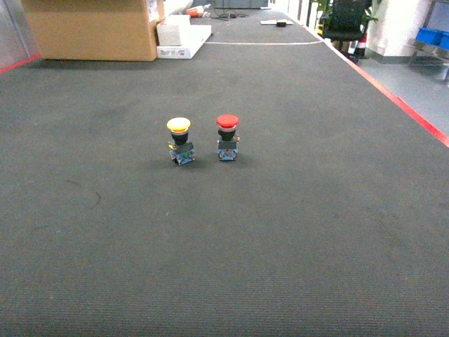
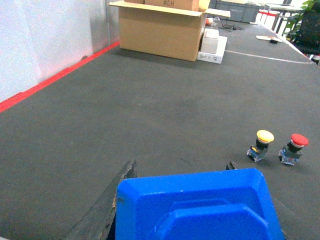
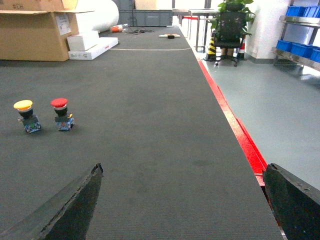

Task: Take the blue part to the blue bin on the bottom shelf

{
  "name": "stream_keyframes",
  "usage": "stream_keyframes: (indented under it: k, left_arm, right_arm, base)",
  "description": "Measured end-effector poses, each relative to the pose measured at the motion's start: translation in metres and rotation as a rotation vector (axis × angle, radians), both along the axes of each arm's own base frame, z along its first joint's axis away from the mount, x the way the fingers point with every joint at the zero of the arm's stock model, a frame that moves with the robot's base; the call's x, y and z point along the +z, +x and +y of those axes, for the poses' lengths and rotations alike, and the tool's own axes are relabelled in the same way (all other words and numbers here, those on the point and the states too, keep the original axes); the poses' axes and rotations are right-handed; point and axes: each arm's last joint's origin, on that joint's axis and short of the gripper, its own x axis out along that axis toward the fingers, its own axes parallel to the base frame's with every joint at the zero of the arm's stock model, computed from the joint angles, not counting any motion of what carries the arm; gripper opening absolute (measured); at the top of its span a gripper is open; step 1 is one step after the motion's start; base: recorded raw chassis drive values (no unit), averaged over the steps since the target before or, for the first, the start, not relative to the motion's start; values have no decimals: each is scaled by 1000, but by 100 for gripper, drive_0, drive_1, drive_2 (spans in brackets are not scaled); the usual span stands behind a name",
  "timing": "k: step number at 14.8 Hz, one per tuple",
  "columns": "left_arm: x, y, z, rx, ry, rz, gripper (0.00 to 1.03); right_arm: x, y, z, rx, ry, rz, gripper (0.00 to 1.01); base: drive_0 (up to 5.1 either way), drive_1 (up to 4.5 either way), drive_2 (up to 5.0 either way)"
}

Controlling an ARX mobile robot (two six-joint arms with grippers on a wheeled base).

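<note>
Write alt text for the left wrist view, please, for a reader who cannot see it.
A blue plastic part fills the bottom of the view, between the left gripper's dark fingers. Beyond it, on dark grey carpet, stand a yellow push button and a red push button, with a cardboard box farther back.

The right gripper [image 3: 182, 200] has its fingers spread wide with bare dark mat [image 3: 150, 130] between and ahead of them. Far ahead to its left stand a yellow push button [image 3: 26, 116] and a red push button [image 3: 62, 114], just beside each other but apart. To its right runs a red edge strip [image 3: 235, 125]. The left gripper [image 2: 175, 200] has a blue part [image 2: 195, 207] filling the space between its fingers; the two buttons stand ahead to its right, and a cardboard box [image 2: 160, 27] stands far ahead.
</note>
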Motion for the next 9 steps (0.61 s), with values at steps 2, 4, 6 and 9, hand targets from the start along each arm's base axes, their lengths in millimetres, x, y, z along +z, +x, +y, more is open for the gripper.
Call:
stream_keyframes:
  k: [2, 4, 6, 9]
  left_arm:
    - [0, 0, 0, -5, 0, 0, 44]
    - [0, 0, 0, -5, 0, 1, 44]
    - [0, 0, 0, -5, 0, -2, 44]
    - [-1, 0, 0, -5, 0, 1, 44]
  right_arm:
    - [0, 0, 0, 0, 0, 0, 98]
    - [0, 0, 0, 0, 0, 0, 98]
    - [0, 0, 0, 0, 0, 1, 98]
    - [0, 0, 0, 0, 0, 0, 98]
  base:
    - [0, 0, 0]
    - [0, 0, 0]
    - [4, -430, 437]
    - [5, -428, 438]
